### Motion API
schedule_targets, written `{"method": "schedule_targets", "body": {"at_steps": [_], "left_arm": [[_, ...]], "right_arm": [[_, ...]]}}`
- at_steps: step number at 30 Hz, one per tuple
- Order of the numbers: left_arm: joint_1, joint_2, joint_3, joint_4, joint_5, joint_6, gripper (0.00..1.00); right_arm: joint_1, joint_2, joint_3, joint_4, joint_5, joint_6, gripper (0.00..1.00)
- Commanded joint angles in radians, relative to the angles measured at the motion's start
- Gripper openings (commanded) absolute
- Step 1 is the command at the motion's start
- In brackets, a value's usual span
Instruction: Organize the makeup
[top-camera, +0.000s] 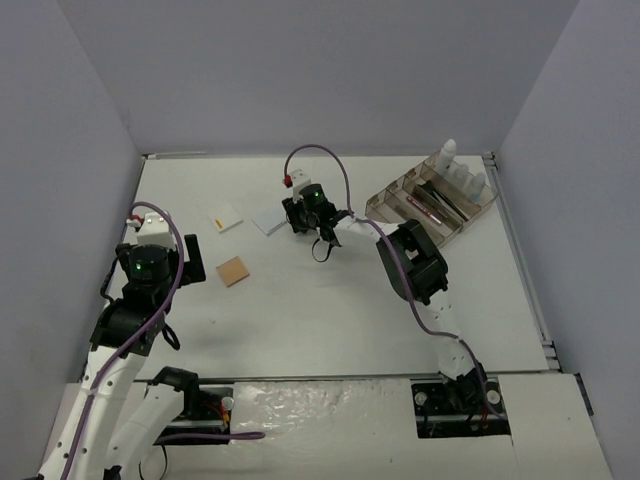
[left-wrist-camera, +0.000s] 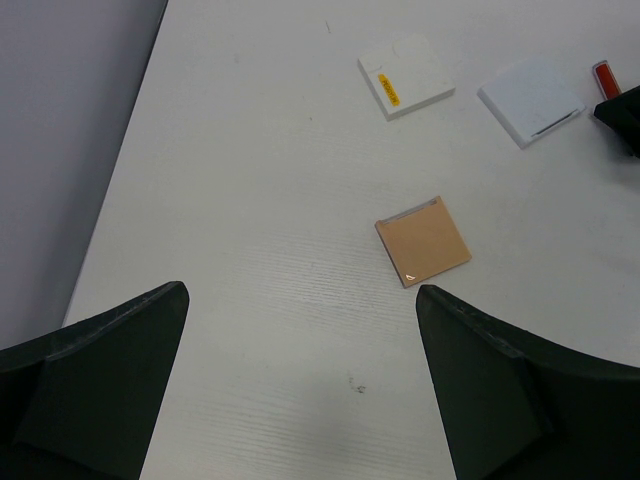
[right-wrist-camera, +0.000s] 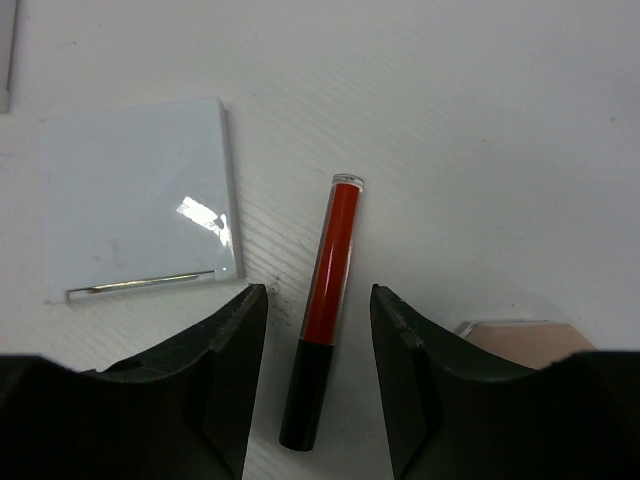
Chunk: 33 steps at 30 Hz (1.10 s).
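Observation:
A thin red tube with a black cap (right-wrist-camera: 322, 330) lies on the table between the fingers of my right gripper (right-wrist-camera: 318, 300). Its jaws are open, with a narrow gap on each side of the tube. A pale-blue square pad (right-wrist-camera: 135, 215) lies just left of it, and a pale pink piece (right-wrist-camera: 525, 335) peeks out behind the right finger. From above, the right gripper (top-camera: 305, 215) sits beside that pad (top-camera: 270, 221). My left gripper (left-wrist-camera: 300, 390) hangs open over bare table, near a tan pad (left-wrist-camera: 424, 240) and short of a white pad (left-wrist-camera: 405, 75).
The smoky clear tray (top-camera: 385, 205) stands at the back right, holding dark brushes and pencils (top-camera: 435, 200) and white-capped bottles (top-camera: 455, 165). Grey walls close in the table on the left, back and right.

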<state>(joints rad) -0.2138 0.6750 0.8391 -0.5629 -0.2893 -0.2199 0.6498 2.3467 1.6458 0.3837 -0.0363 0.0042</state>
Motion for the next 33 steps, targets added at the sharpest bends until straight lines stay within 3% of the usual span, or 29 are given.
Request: {"method": "schedule_targets", "body": {"at_steps": [1,7,9,19,27,30,33], "left_arm": [[0.008,0.003,0.02,0.055,-0.014,0.001,0.97],[0.008,0.003,0.02,0.055,-0.015,0.001,0.97],[0.008,0.003,0.02,0.055,-0.015,0.002,0.97],[0.008,-0.002,0.019,0.055,-0.014,0.001,0.97],[0.009,-0.006,0.02,0.056,-0.005,-0.001,0.97],[0.01,-0.009,0.021,0.057,-0.005,0.0,0.97],[0.011,-0.015,0.021,0.057,-0.005,-0.001,0.97]], "right_arm": [[0.008,-0.013,0.031,0.034,0.03,0.031,0.35],[0.021,-0.083,-0.051,0.042,0.077,0.007,0.04],[0.027,-0.13,-0.099,0.051,0.079,-0.026,0.0],[-0.02,-0.542,-0.327,-0.04,-0.024,-0.188,0.0],[-0.404,-0.753,-0.451,-0.12,-0.326,-0.295,0.0],[-0.544,-0.724,-0.422,-0.114,-0.422,-0.282,0.0],[-0.591,-0.679,-0.383,-0.125,-0.415,-0.337,0.0]]}}
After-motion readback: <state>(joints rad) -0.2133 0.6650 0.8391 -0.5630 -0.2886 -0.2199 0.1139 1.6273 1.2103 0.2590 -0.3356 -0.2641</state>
